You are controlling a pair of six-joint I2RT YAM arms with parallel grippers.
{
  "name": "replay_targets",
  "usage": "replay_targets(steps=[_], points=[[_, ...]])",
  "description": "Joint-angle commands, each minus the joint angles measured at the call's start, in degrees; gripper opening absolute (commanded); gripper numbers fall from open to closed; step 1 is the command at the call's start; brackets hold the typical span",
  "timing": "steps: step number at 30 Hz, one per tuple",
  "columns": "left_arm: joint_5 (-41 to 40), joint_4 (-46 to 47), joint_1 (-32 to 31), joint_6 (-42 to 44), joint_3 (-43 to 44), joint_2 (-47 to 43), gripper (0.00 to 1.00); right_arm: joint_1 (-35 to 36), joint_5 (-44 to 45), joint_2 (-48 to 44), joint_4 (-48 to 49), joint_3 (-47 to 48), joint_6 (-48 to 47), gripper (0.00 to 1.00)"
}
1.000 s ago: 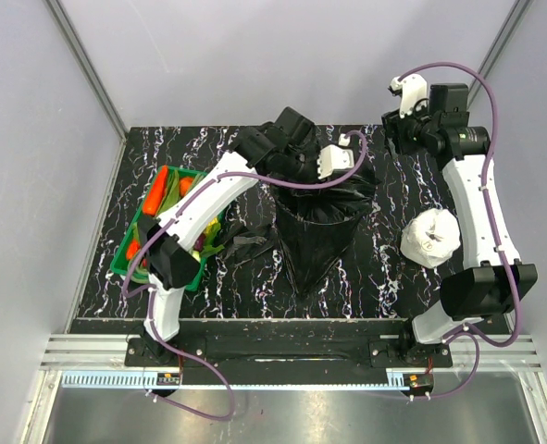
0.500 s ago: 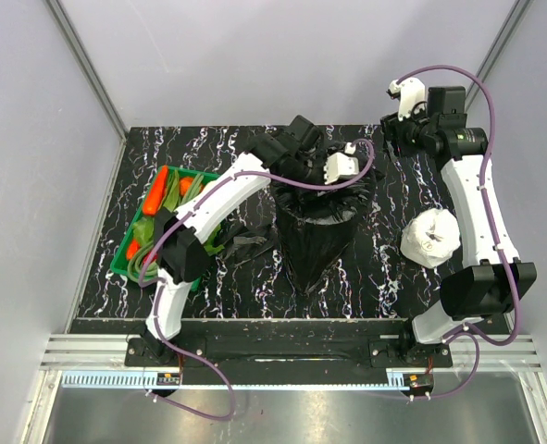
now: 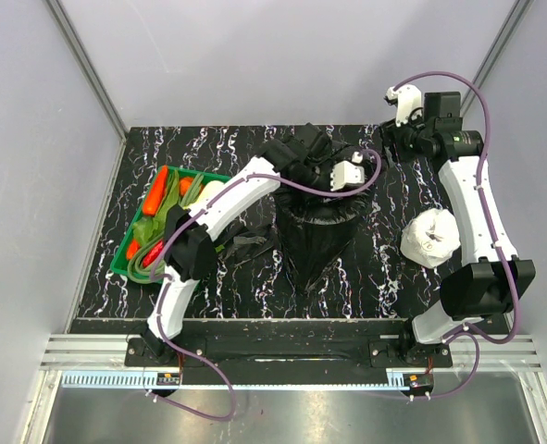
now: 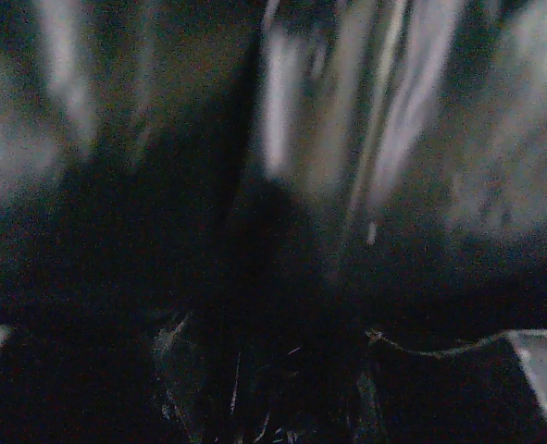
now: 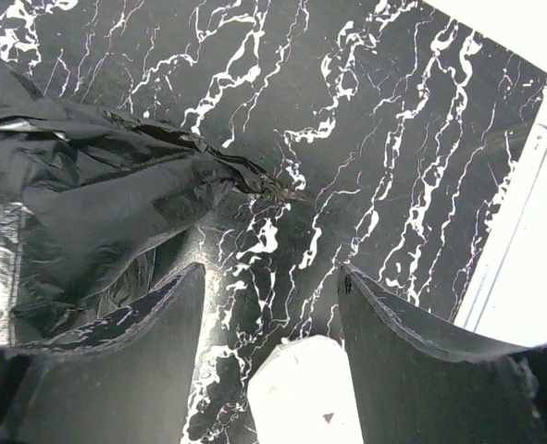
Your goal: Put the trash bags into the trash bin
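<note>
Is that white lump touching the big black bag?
Apart. The top view shows bare marble tabletop between the white lump and the black trash bag.

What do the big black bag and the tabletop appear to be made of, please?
Big black bag: thin glossy plastic film, going by creases and highlights. Tabletop: smooth black with white veins, marble-look; stone or laminate, unclear.

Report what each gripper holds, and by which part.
The right gripper is open over the table, holding nothing. The left gripper is buried in the trash bag film; whether it grips it cannot be told.
</note>
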Motion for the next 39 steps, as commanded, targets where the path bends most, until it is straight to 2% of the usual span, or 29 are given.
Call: replay_targets(steps=[1,12,30,36,39], points=[[-0.27,2.73,-1.69,2.28,0.09,1.87,0.50,0.12,0.43,-2.46,1.15,-0.54,-0.40,0.65],[-1.06,3.87,-2.14,2.80,-1.32,4.69,0.50,0.12,1.14,-3.16,1.06,-2.30,-1.19,0.65],[-3.43,8.09,-2.14,3.95,-10.19,4.42,0.54,0.12,0.78,-2.90,1.15,-4.32,-1.27,0.66],[-4.05,8.97,-2.05,4.03,-11.43,4.51,0.59,0.12,0.70,-2.81,1.15,-4.94,-1.27,0.66],[-3.96,9.06,-2.05,4.03,-11.51,4.25,0.66,0.12,0.78,-2.90,1.15,-5.03,-1.27,0.66]])
